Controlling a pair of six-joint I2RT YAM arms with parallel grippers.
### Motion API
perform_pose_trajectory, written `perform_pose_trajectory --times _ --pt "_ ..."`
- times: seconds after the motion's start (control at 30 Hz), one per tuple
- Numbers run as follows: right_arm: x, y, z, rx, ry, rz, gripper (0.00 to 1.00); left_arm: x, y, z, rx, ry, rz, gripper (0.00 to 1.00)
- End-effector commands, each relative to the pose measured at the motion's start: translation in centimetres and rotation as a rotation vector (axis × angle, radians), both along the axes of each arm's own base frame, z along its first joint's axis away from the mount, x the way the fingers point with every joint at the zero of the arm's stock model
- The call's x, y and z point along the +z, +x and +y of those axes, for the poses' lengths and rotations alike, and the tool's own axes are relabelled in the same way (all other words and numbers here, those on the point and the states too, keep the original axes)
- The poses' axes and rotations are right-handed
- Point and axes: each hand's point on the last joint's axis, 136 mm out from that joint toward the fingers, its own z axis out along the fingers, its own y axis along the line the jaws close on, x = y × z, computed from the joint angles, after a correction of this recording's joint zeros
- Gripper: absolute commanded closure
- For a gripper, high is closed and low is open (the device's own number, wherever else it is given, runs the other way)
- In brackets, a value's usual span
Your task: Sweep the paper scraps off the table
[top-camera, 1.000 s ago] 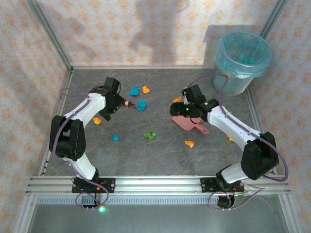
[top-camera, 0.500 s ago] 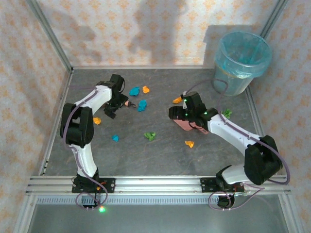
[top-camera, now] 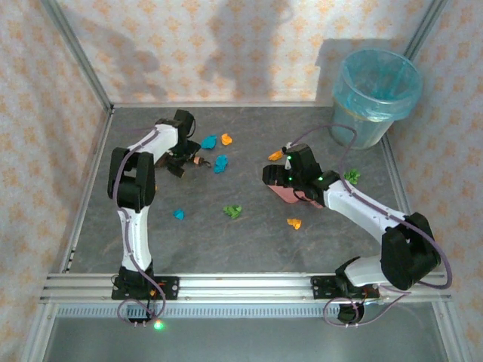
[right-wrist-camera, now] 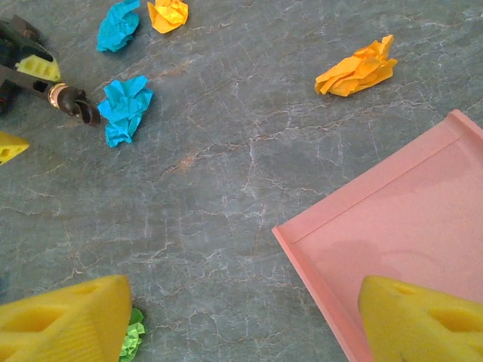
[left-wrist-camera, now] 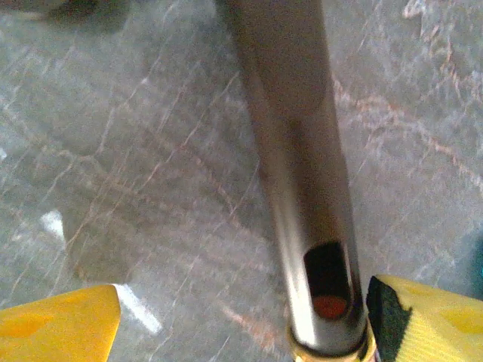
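By my judgement nothing is swept yet. The scraps (top-camera: 220, 164), blue, orange and green, lie loose across the table (top-camera: 249, 253). None sits on the part of the pan that shows, and I cannot tell what is in the bin (top-camera: 375, 87) at 1 o'clock.

At 10 o'clock the left arm reaches far forward. The left gripper (top-camera: 178, 160) points almost straight down at the brush (top-camera: 194, 161). In its wrist view the handle (left-wrist-camera: 302, 188) lies between the fingers, against the right one and apart from the left, so the claw is released, not clenched. The brush's end is just beside a blue scrap (right-wrist-camera: 124, 109).

Right of centre, the right arm stretches toward 11 o'clock. The right gripper (top-camera: 281, 175) is above the pink pan (top-camera: 293, 196), its jaws spread. One finger (right-wrist-camera: 68, 317) stands clear of the pan's edge, so the claw grasps nothing.

Gripping, sweeping and tipping are all left.
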Motion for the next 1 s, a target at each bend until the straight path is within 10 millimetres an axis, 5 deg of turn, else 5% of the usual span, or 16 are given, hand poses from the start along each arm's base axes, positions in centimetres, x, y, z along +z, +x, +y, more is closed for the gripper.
perform_pose_trajectory --times 0.0,0.23,0.7,0.97 --pt "0.8 0.2 0.1 -0.014 0.026 -0.032 0.21 0.4 0.2 1.2 0.021 0.016 0.021 0.16" --pt "0.4 0.3 0.6 -0.008 0.042 -0.005 0.21 -0.4 0.4 1.1 0.004 0.009 0.033 0.24" --pt "0.4 0.3 1.2 -0.004 0.075 0.014 0.22 -0.9 0.8 1.5 -0.045 0.003 0.057 0.62" --pt "0.0 0.1 1.3 -0.005 0.084 0.038 0.22 -1.0 0.5 1.3 -0.075 0.001 0.061 0.62"
